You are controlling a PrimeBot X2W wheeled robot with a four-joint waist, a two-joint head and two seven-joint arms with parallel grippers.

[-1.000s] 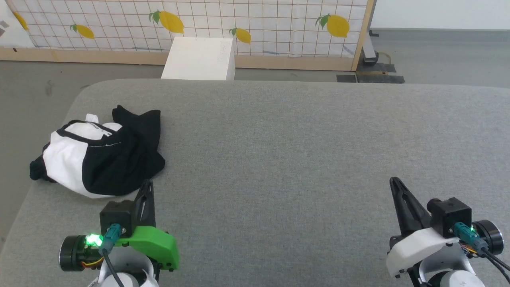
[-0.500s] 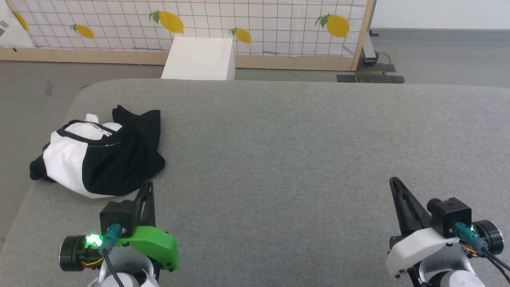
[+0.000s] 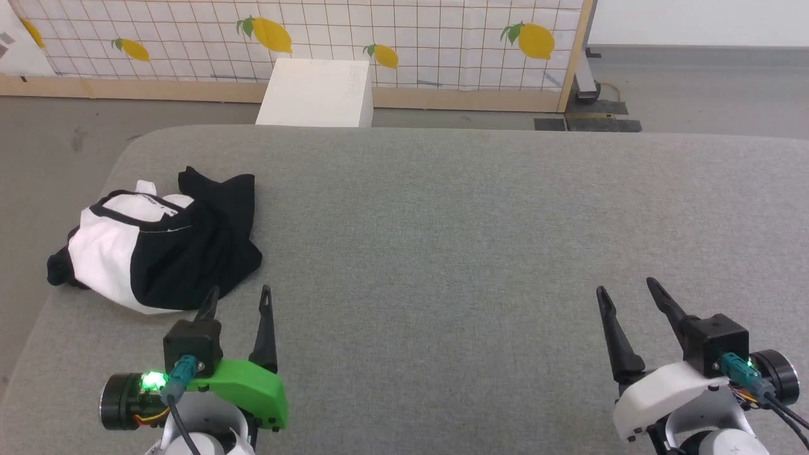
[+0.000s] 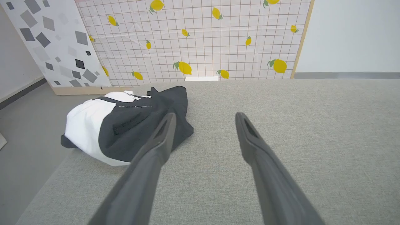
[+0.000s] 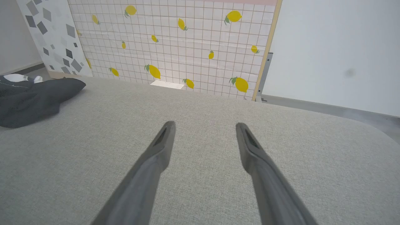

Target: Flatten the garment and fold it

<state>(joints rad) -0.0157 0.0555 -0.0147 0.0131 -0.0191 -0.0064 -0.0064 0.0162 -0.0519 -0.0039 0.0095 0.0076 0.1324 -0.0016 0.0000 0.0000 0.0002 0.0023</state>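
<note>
The garment (image 3: 158, 246) lies crumpled in a heap near the left edge of the grey padded table (image 3: 442, 221), white body to the left, black sleeve cloth bunched on top and to the right. My left gripper (image 3: 239, 296) stands open just below and right of the heap, apart from it, with nothing between its fingers. In the left wrist view the garment (image 4: 125, 125) sits ahead and left of the left gripper (image 4: 204, 116). My right gripper (image 3: 626, 289) is open and empty at the lower right, far from the cloth. The right wrist view has the garment (image 5: 28, 97) at its left edge, beyond the right gripper (image 5: 204, 125).
A white box (image 3: 316, 93) stands on the floor behind the table. A lemon-patterned grid panel (image 3: 303, 44) with a wooden frame runs along the back. The table's left edge (image 3: 50, 297) falls away close to the garment. Bare grey surface spans the middle and right.
Both grippers have gone from shut to open. The arms and the garment have kept their places.
</note>
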